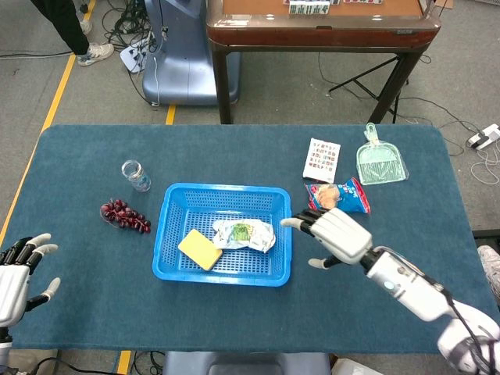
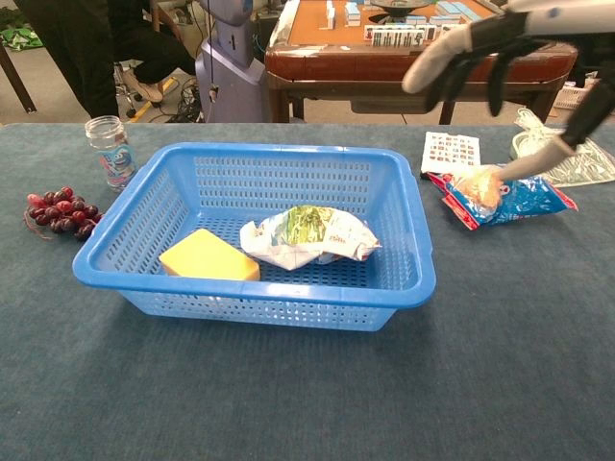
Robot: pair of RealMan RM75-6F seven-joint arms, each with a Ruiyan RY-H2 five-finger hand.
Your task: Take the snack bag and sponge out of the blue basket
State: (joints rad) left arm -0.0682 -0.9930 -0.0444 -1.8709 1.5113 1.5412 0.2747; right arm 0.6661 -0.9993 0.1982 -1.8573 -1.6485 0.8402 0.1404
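The blue basket (image 1: 223,233) is set near the middle of the worktop (image 1: 94,312). Inside it, the white-and-green snack bag (image 1: 244,234) is laid toward the right, and the yellow sponge (image 1: 200,249) is laid just beside it on the left; whether they touch cannot be told. Neither is held.

The right hand (image 1: 334,235) is held in the air just beside the basket's right rim, its fingers spread apart and nothing in them; its fingertips (image 1: 290,223) are pointed toward the basket. In the chest view the same hand (image 2: 500,48) is seen high above the worktop. The left hand (image 1: 17,273) is kept at the worktop's near left corner, fingers apart and empty.

Outside the basket, a bunch of grapes (image 1: 124,216) and a small jar (image 1: 136,175) are placed to the left. To the right, a blue bag (image 1: 339,198), a printed card (image 1: 321,159) and a green dustpan (image 1: 380,161) are found.
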